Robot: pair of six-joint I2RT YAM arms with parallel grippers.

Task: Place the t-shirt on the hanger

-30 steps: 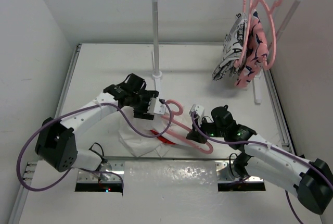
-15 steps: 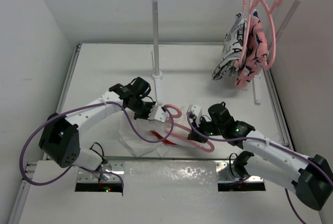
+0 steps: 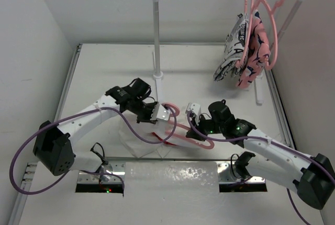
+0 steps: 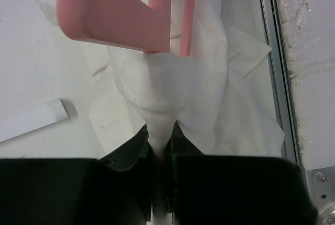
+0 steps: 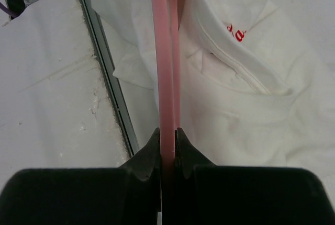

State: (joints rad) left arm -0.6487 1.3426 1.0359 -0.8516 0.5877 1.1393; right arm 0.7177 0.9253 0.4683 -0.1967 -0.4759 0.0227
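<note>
The white t-shirt (image 3: 137, 142) lies crumpled at the table's near edge, with a bit of its red logo (image 3: 157, 135) showing. My left gripper (image 3: 158, 113) is shut on a pinched fold of the t-shirt (image 4: 199, 78), lifted next to the hook of the pink hanger (image 3: 179, 126). In the left wrist view the hanger (image 4: 112, 13) sits just beyond the pinched fabric. My right gripper (image 3: 197, 126) is shut on the hanger's thin bar (image 5: 165, 52), held over the t-shirt (image 5: 235, 94), whose red lettering (image 5: 236, 33) shows.
A white clothes rack (image 3: 156, 31) stands at the back. A black-and-white garment (image 3: 234, 47) and a pink patterned garment (image 3: 256, 52) hang on pink hangers at its right end. A foam pad (image 3: 172, 175) lies beyond the table's metal front edge (image 5: 104, 73). A white strip (image 4: 31, 121) lies on the table.
My left gripper has moved toward the near edge, closer to the hanger's hook, and has just shut on the fabric. My right gripper has held the hanger nearly still.
</note>
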